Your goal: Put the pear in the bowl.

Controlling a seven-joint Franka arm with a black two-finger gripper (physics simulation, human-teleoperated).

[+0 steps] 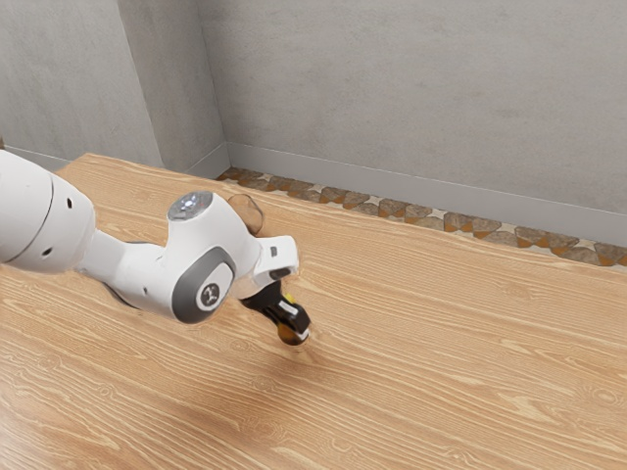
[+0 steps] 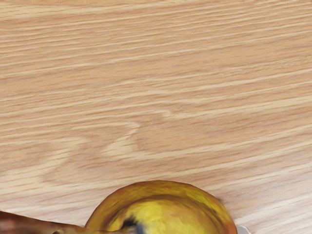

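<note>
Just past the arm's wrist in the exterior view, the black gripper (image 1: 290, 318) points down at the table, shut on the yellow-brown pear (image 1: 291, 336). The pear shows below the fingers, partly covered by them. At the lower edge of the wrist view is the pear (image 2: 168, 214), large and close, its thick brown stem (image 2: 41, 225) pointing sideways. A pale bit of fingertip (image 2: 243, 229) shows beside it. Behind the arm in the exterior view, a brownish rounded rim, apparently a glass (image 1: 247, 210), is mostly hidden, so its inside cannot be seen.
The wooden table (image 1: 451, 362) stretches under the arm and far to the exterior view's right. Grey walls (image 1: 411, 88) rise beyond its back edge, with a strip of patterned floor (image 1: 392, 209) between. A soft shadow lies on the wood around the gripper.
</note>
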